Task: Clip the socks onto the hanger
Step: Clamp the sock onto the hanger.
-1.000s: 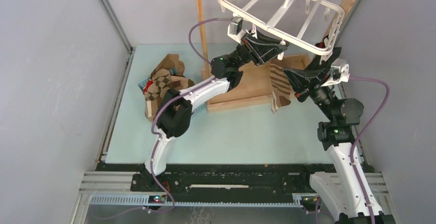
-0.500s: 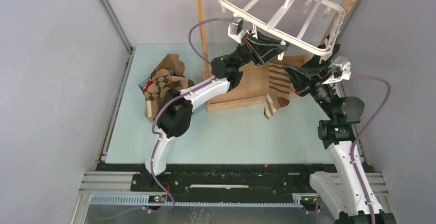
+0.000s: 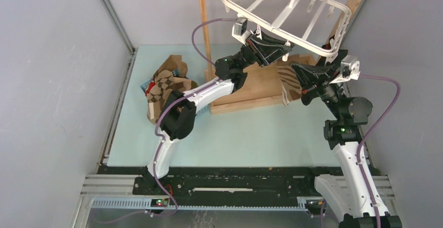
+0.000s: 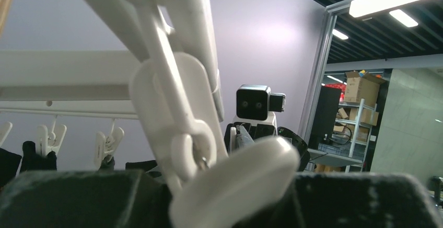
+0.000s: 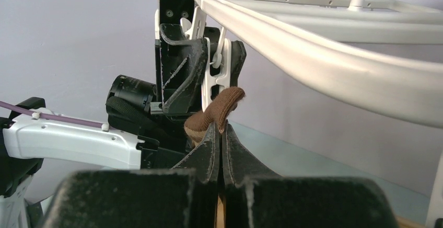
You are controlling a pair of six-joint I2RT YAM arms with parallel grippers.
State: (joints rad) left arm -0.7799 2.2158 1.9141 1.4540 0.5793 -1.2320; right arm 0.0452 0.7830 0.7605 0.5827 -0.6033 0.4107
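Beneath the white hanger point(image 5: 334, 66), the left pincer point(image 3: 282, 46) squeezes a dangling clip point(image 5: 213, 79). The right pincer point(image 5: 219, 136) is clamped on a brown striped sock point(image 3: 289, 81), whose tip sits just under that clip. More socks point(image 3: 164, 84) lie heaped on the desk point(image 3: 251, 134).

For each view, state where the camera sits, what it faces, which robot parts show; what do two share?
Top external: above, behind the bases, looking down; both arms, hanger.
Left wrist: looks up past its fingers at a clip.
Right wrist: looks along its fingers at the sock and left gripper.
Wrist views share that clip.
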